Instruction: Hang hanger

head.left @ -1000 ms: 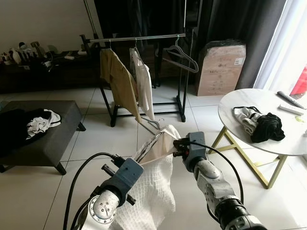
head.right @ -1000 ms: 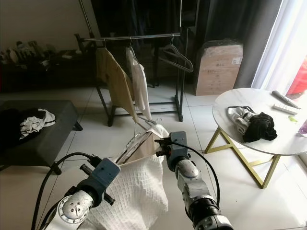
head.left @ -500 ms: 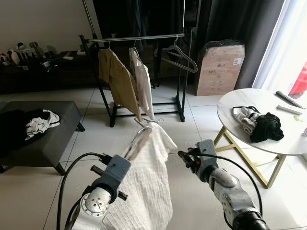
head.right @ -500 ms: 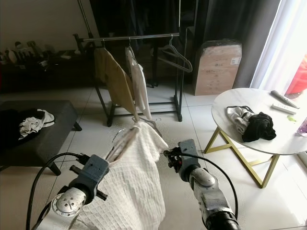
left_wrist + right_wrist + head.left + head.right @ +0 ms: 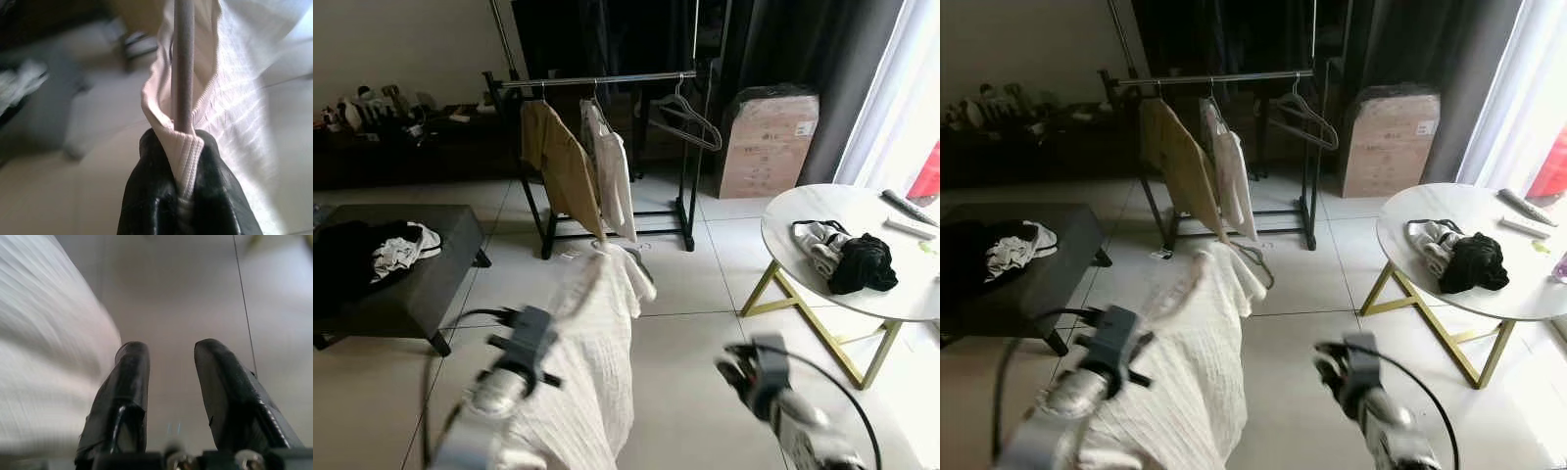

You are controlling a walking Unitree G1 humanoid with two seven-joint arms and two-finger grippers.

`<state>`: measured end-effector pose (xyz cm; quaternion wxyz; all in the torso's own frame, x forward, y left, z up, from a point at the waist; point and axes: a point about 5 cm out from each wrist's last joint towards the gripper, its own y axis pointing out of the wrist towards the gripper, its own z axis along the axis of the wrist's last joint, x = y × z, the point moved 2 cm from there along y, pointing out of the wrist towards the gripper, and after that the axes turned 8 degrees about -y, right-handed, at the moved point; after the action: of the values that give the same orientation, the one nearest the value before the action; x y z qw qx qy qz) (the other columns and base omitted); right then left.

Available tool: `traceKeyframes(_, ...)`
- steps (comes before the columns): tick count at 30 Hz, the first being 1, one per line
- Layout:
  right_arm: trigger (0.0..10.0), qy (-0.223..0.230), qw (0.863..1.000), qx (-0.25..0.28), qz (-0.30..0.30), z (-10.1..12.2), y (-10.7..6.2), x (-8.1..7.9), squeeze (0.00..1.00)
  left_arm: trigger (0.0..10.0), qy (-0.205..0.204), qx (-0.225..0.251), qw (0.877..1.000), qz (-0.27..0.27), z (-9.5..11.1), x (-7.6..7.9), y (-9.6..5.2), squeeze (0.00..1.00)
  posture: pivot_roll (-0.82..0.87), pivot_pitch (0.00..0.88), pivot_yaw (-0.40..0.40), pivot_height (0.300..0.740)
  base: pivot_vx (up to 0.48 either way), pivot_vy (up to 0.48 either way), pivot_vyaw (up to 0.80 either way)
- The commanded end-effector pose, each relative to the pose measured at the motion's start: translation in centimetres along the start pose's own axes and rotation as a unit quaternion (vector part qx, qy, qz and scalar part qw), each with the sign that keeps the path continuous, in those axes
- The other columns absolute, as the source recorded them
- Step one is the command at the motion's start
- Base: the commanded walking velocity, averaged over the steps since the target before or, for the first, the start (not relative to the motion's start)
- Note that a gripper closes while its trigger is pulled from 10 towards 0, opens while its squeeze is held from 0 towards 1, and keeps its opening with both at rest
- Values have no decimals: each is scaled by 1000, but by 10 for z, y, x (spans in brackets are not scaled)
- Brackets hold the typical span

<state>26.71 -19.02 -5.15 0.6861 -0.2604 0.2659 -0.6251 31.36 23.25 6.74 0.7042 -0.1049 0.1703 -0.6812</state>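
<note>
Left eye view shows a black metal clothes rack (image 5: 597, 83) standing against the dark curtain, a tan shirt (image 5: 560, 166), a white shirt (image 5: 613, 176) and an empty grey hanger (image 5: 683, 110) on its rail. Right of it sits a round white marble worktop (image 5: 822, 211) on gold legs. Nearer, a white waffle-knit garment (image 5: 587, 362) drapes on a grey hanger (image 5: 184, 63), well short of the rack. The left hand (image 5: 183, 188) is clamped on hanger and collar together. The right hand (image 5: 171, 387) hangs apart, fingers spread, gripping nothing.
</note>
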Motion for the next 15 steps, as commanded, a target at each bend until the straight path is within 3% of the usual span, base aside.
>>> traceKeyframes(1,10000,35,999,-20,-17,-16,-2,0,0,10000,-33,-43,998,42,-29,-26,-1,0,-14,0,24,740,0,0,0)
traceKeyframes(2,10000,48,997,-35,-40,-26,-3,5,0,10000,-41,-70,996,46,-46,-32,-1,0,-10,0,23,740,0,0,0)
traceKeyframes(4,10000,87,993,-54,-61,-41,-7,7,0,10000,-16,-139,989,43,-84,-37,-8,0,-11,0,19,740,0,0,0)
traceKeyframes(7,10000,97,990,-71,-69,-54,-10,8,0,10000,-27,-184,981,51,-116,-37,-18,0,-27,0,21,740,0,0,0)
traceKeyframes(9,10000,112,986,-82,-87,-62,-13,11,0,10000,-25,-216,975,50,-138,-31,-27,0,-29,0,20,740,0,0,0)
traceKeyframes(11,10000,137,980,-93,-107,-72,-16,14,0,10000,-27,-245,968,33,-163,-17,-37,0,-32,0,18,740,0,0,0)
traceKeyframes(15,10000,154,974,-107,-128,-85,-22,20,0,10000,-37,-262,964,18,-178,1,-43,0,-42,0,15,740,0,0,0)
